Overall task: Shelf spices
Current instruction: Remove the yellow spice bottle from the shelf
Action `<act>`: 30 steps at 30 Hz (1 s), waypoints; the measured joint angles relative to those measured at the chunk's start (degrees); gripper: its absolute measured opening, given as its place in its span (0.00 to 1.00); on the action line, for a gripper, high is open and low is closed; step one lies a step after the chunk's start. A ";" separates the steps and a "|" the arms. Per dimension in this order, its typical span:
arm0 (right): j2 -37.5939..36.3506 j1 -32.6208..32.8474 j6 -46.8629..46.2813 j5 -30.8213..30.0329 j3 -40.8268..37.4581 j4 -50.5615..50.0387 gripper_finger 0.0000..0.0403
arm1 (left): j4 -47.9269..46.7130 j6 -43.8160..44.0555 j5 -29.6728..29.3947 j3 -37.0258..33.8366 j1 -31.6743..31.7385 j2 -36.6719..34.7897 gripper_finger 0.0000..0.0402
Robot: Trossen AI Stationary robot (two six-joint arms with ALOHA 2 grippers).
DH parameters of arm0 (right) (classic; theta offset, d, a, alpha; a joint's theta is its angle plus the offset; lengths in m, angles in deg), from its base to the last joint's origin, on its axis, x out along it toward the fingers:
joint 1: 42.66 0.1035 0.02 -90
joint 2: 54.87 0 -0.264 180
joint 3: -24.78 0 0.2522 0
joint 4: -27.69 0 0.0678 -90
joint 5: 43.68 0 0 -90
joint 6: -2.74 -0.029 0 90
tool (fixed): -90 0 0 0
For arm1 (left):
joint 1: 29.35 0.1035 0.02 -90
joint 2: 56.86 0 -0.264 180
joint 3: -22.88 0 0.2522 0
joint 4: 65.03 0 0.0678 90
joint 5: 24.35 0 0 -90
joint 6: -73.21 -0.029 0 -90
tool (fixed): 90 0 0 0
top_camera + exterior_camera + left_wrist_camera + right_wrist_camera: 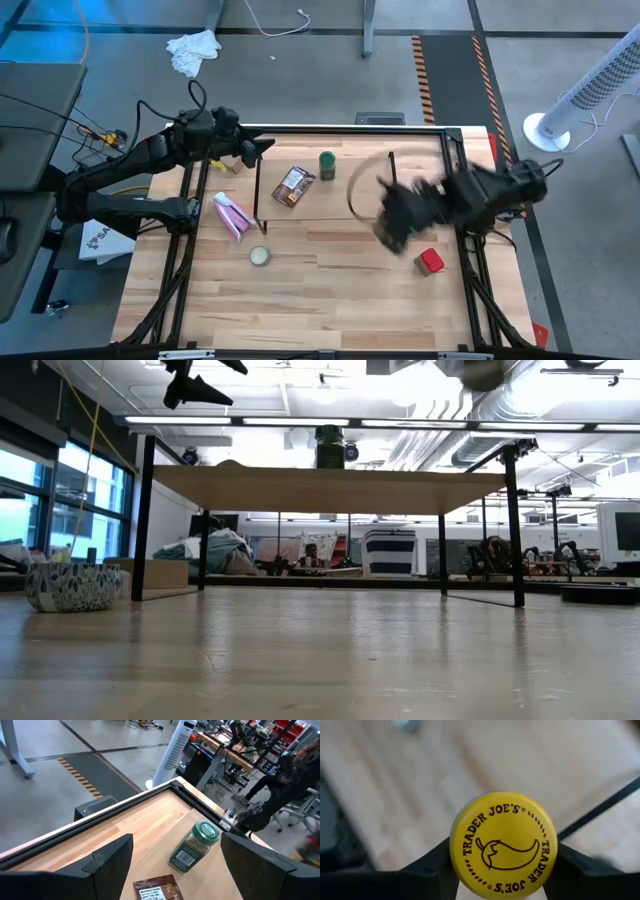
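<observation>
The shelf point(400, 150) stands at the table's far side. On its board a green-lidded jar point(327, 163) stands upright, and a brown printed packet point(293, 185) lies flat beside it. A red boxy container point(431, 262) rests on the table at the right. My right gripper point(397, 222), blurred, hangs over the shelf's near right part, shut on a yellow-lidded jar point(503, 845) whose body is hidden under the lid. At the shelf's far left corner my left gripper point(262, 148) stands open above the board with nothing between its fingers. My right gripper pinches the yellow-lidded jar at the rim of its lid point(457, 851) between the two fingers point(432, 867), one on each side. The fingers come from above, pointing steeply down. The jar hangs upright, lid up, lifted clear of the wood below.
A pink packet point(231, 215) and a pale round tin point(259, 256) lie on the table left of the shelf's near edge. Black frame rails point(180, 250) run along the table's sides. Bare wood stretches across the near half of the table point(330, 300).
</observation>
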 joint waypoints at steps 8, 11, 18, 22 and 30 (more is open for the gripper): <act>-0.67 22.03 -33.90 -0.08 -20.61 7.21 0.51 | 0.04 -0.99 -2.06 0.00 0.00 0.02 0.74; -0.61 22.95 -39.22 -0.07 -30.35 17.83 0.51 | 0.17 -1.46 -3.38 0.00 0.02 0.02 0.74; -0.54 19.02 -40.31 -0.53 -42.68 26.48 0.53 | 0.35 -1.11 -3.90 0.00 0.00 0.02 0.74; -0.56 17.59 -34.02 -0.51 -43.24 25.12 0.54 | 0.35 -1.07 -3.91 0.00 0.00 0.02 0.74; -0.56 17.53 -31.10 0.98 -43.16 29.72 0.55 | 0.37 0.53 -3.89 0.00 0.02 0.02 0.74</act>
